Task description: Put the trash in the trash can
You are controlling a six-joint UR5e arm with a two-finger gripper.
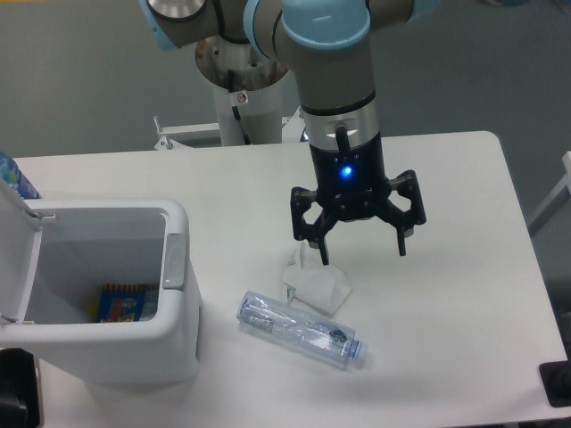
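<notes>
The white tabletop (446, 339) fills most of the view, its right edge and rounded far corner visible, with bare surface to the right of the gripper and in front of the bottle. The trash can (174, 348) stands at the left near the front edge, its lid (13, 259) swung open to the left and a grey latch tab (173, 260) on its right rim; a colourful flat item (123, 303) lies inside at the bottom. The arm (335, 80) comes down from the far side over the middle of the tabletop. Its gripper (361, 254) hangs with the fingers spread wide apart, holding nothing. The crushed clear plastic bottle (302, 329) lies on its side, slanted, in front of the gripper and just right of the trash can. The crumpled white tissue (314, 285) sits between them, just beneath the gripper's left-hand finger in the view and close beside the bottle's far side.
</notes>
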